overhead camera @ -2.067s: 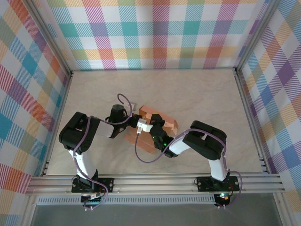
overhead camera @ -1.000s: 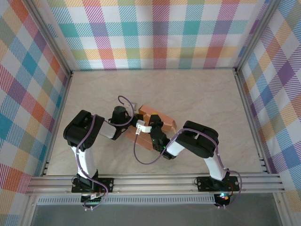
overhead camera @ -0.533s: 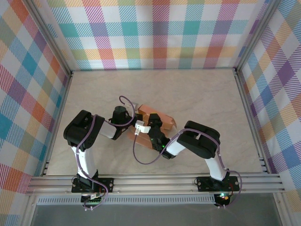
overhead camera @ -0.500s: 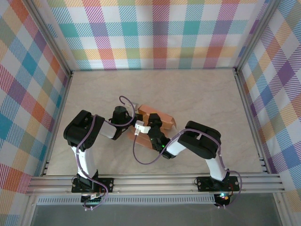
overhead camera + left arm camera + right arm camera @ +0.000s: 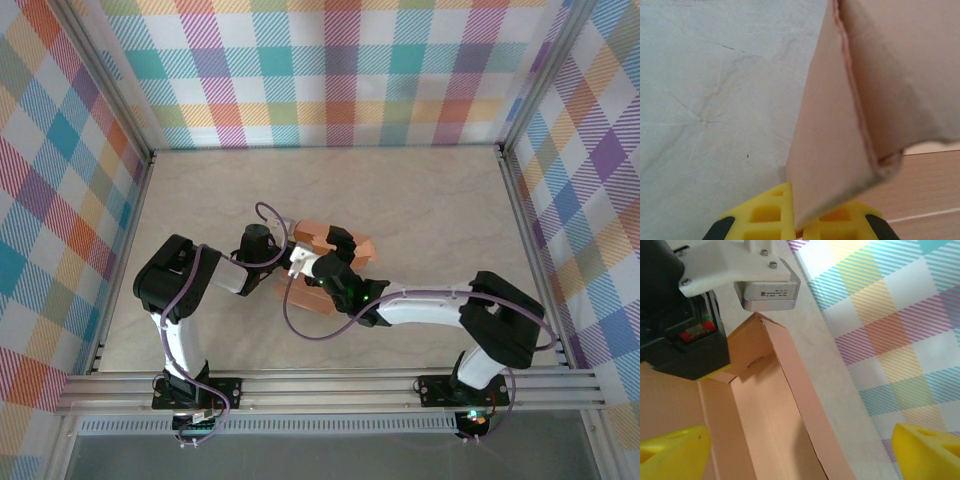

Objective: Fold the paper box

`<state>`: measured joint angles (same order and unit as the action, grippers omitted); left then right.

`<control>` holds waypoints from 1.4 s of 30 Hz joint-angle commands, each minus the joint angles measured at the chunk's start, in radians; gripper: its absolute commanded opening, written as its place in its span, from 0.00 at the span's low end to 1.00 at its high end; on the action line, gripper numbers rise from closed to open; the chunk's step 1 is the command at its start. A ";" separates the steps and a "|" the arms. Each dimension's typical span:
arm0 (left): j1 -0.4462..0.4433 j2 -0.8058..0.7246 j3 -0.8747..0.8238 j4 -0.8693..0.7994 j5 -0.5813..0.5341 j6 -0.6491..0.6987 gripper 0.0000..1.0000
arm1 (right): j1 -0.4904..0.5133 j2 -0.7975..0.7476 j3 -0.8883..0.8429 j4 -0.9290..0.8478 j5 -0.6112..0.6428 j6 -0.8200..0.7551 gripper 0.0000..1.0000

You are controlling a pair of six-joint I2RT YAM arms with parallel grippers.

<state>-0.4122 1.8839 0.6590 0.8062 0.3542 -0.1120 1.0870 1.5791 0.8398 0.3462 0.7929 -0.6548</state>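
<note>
2 arms meet at the paper box (image 5: 313, 235), a salmon-orange card piece, partly folded, with the middle of the pale marbled table (image 5: 420, 200) beneath it.

The left gripper (image 5: 296, 247) comes in at the box's left end. In the left wrist view its 2 yellow fingers (image 5: 759, 216) are clenched on 1 upright card wall of the box (image 5: 830, 150), the thin edge running down between them. A second panel leans off that wall at an angle, and bare table (image 5: 715, 100) lies to the box's left.

The right gripper (image 5: 338, 243) hovers over the box's middle, just beside the left one. In the right wrist view its jaws stand wide apart and released, 1 yellow fingertip (image 5: 927, 450) out past the box's right wall and the other over the box's left part, with nothing between them touching either pad. Below it the box (image 5: 775, 405) shows an open trough with 1 raised long wall and a folded corner flap. The left arm's white camera block (image 5: 765, 287) sits at the box's far corner, and the plaid wall (image 5: 900, 315) stands beyond the box.
</note>
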 commanded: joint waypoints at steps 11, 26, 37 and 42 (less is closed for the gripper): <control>-0.062 -0.050 -0.052 -0.059 -0.102 0.090 0.07 | -0.291 -0.182 0.271 -0.500 -0.559 0.931 0.93; -0.131 -0.035 -0.041 -0.069 -0.127 0.149 0.10 | -0.630 0.274 0.559 -0.742 -1.387 1.160 0.85; -0.134 -0.011 -0.023 -0.067 -0.116 0.145 0.10 | -0.601 0.418 0.624 -0.727 -1.527 1.115 0.71; -0.134 0.002 -0.021 -0.042 -0.110 0.132 0.10 | -0.601 0.451 0.623 -0.733 -1.518 1.121 0.63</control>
<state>-0.5339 1.8503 0.6300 0.7963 0.2264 0.0235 0.4839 2.0052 1.4441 -0.3790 -0.6861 0.4786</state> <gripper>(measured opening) 0.104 0.640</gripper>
